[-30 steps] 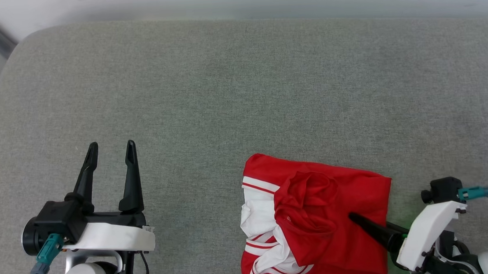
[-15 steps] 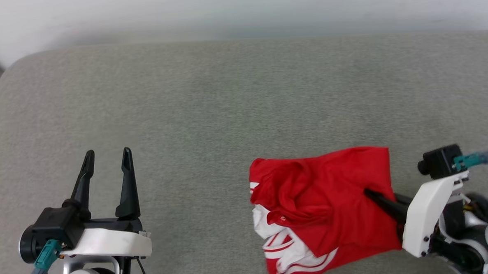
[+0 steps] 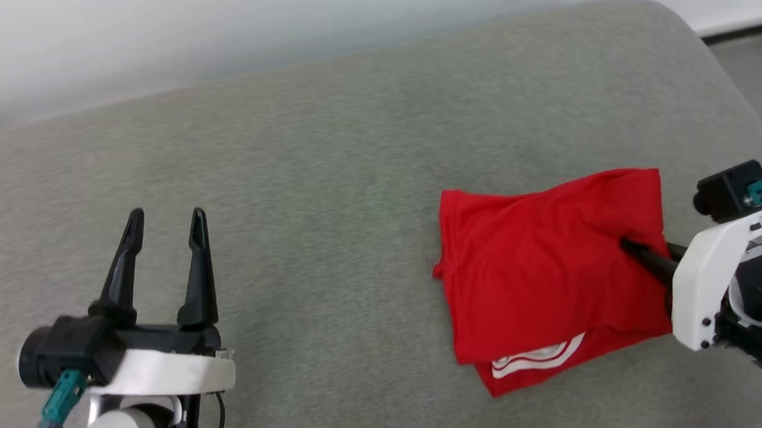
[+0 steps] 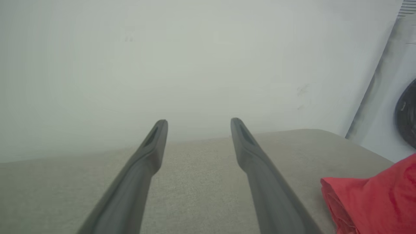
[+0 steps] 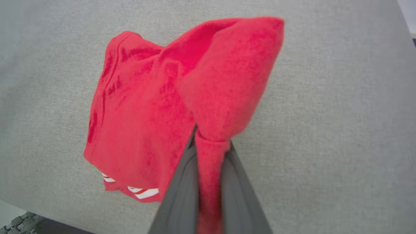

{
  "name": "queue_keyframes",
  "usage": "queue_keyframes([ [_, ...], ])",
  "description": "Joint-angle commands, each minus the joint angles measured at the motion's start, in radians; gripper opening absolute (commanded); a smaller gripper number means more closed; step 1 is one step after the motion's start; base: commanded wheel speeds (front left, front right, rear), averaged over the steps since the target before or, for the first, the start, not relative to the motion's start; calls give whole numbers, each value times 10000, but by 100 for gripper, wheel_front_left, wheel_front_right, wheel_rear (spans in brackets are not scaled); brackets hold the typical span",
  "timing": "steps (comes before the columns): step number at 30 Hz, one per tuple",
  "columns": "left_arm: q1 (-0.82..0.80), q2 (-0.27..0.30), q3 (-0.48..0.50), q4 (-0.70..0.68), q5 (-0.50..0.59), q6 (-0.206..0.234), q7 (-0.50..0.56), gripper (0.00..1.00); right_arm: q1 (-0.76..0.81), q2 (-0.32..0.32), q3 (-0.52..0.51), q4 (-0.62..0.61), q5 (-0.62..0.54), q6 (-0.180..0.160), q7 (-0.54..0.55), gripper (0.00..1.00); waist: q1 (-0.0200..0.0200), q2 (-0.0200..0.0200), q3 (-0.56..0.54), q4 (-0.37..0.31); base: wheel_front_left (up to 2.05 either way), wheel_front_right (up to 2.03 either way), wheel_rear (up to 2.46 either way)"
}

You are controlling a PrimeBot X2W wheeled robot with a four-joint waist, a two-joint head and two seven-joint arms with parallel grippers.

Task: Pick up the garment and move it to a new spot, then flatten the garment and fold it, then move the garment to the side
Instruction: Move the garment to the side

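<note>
One garment (image 3: pixel 550 264), right of centre in the head view. Two grippers: left gripper (image 3: pixel 166 215) at lower left, right gripper (image 3: pixel 630 247) at the right edge. Two dark fingers (image 3: pixel 121 270) each, four total. One grey padded surface (image 3: pixel 328 178). Two teal plugs (image 3: pixel 60 396), lower left and right edge. One pale wall (image 3: pixel 219 34) along the top.

Left arm free, right arm gripping.
Left gripper (image 3: pixel 166 215) at 8 o'clock, fingers spread and pointing to 12; right gripper (image 3: pixel 633 249) at 3 o'clock, fingers pointing to 10, pinched together on the garment (image 3: pixel 550 258).
</note>
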Motion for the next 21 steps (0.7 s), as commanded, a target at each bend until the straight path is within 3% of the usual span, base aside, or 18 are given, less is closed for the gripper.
queue_keyframes([
  [1,-245,133,-34,-75,75,-76,-20,100,-314,69,-139,193,10,-3,-184,0,0,0,669,-985,0,0,0],
  [10,-1265,603,-338,-857,372,-360,396,100,-1606,-78,-1337,1771,-1006,-3,-1798,0,0,0,2328,-1763,0,0,0],
  [21,-2564,1356,-557,-2191,640,-679,1347,100,-3650,413,-3428,3956,-2320,-5,-3864,0,0,0,4469,-1541,0,0,0],
])
